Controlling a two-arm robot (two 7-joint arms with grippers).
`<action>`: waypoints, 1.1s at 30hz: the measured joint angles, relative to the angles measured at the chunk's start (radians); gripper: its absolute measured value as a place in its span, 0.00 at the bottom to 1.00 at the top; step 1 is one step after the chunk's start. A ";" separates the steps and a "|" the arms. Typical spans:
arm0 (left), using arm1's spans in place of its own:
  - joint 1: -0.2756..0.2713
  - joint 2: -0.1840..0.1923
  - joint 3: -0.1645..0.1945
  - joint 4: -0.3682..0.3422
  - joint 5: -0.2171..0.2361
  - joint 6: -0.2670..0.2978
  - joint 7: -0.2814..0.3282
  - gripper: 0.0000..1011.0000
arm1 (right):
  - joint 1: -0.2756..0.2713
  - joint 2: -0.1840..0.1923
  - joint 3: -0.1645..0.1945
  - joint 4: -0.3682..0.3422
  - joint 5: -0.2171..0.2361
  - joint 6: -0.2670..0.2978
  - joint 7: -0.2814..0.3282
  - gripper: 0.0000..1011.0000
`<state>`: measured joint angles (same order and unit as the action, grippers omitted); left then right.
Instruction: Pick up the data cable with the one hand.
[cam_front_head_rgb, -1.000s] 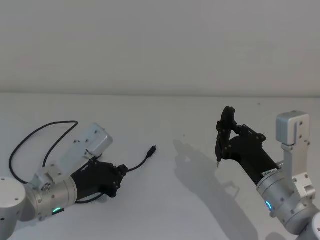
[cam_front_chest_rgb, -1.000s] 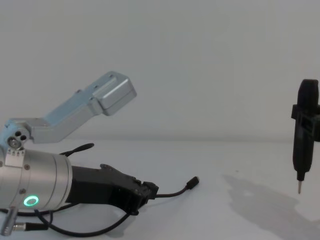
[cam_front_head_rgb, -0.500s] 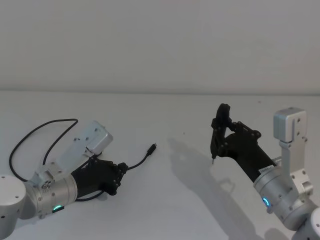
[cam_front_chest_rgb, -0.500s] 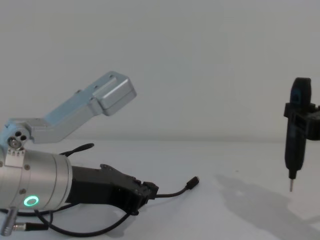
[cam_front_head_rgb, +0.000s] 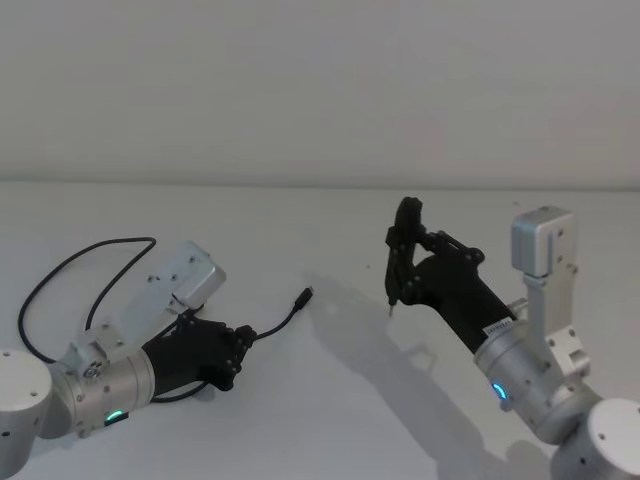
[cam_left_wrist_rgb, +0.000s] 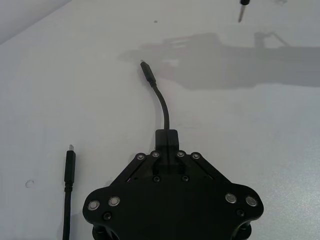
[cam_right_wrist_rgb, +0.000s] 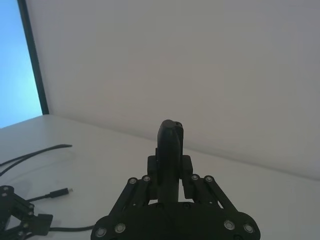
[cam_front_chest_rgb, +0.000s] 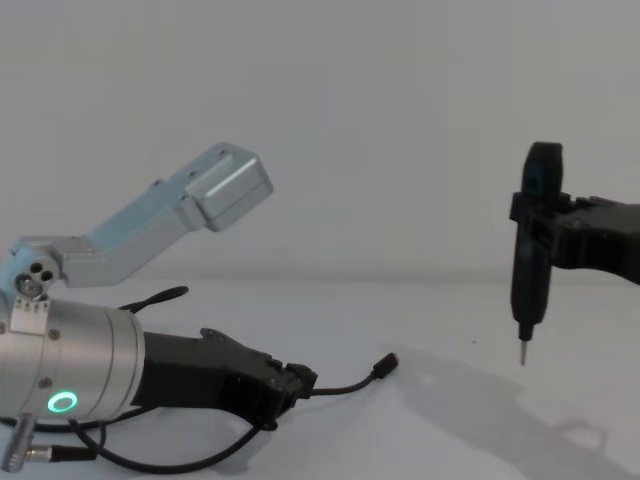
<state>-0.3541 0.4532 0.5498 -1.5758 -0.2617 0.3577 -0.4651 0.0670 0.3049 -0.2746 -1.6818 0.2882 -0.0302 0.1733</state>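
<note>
— Where's the data cable (cam_front_head_rgb: 282, 322)?
— On the left half of the white table (cam_front_head_rgb: 330, 420). The left gripper (cam_front_head_rgb: 236, 349) lies low over the tabletop. Its jaws are clenched on the cord a short way back from one plug (cam_left_wrist_rgb: 147, 74), which points toward the middle of the table.
— And the rest of it?
— It runs back and loops out wide to the far left. The other plug (cam_left_wrist_rgb: 70, 164) lies flat just beside the gripper.
— What about the right gripper (cam_front_head_rgb: 404, 262)?
— Right of centre, raised off the table. It's clamped on an upright pen-shaped tool (cam_front_chest_rgb: 529, 270) with the metal tip pointing down, well apart from the cable.
</note>
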 joint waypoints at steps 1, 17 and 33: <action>0.000 0.000 0.000 0.000 0.000 0.000 0.000 0.02 | 0.009 -0.004 -0.005 0.010 -0.006 -0.006 0.003 0.27; 0.000 0.000 0.000 0.000 0.000 0.000 0.000 0.02 | 0.106 -0.063 -0.055 0.157 -0.084 -0.085 0.017 0.27; 0.000 0.000 0.000 0.000 0.000 0.000 0.000 0.02 | 0.190 -0.118 -0.085 0.267 -0.114 -0.130 0.052 0.27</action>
<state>-0.3542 0.4533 0.5497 -1.5759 -0.2616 0.3577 -0.4652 0.2570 0.1872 -0.3594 -1.4147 0.1747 -0.1600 0.2251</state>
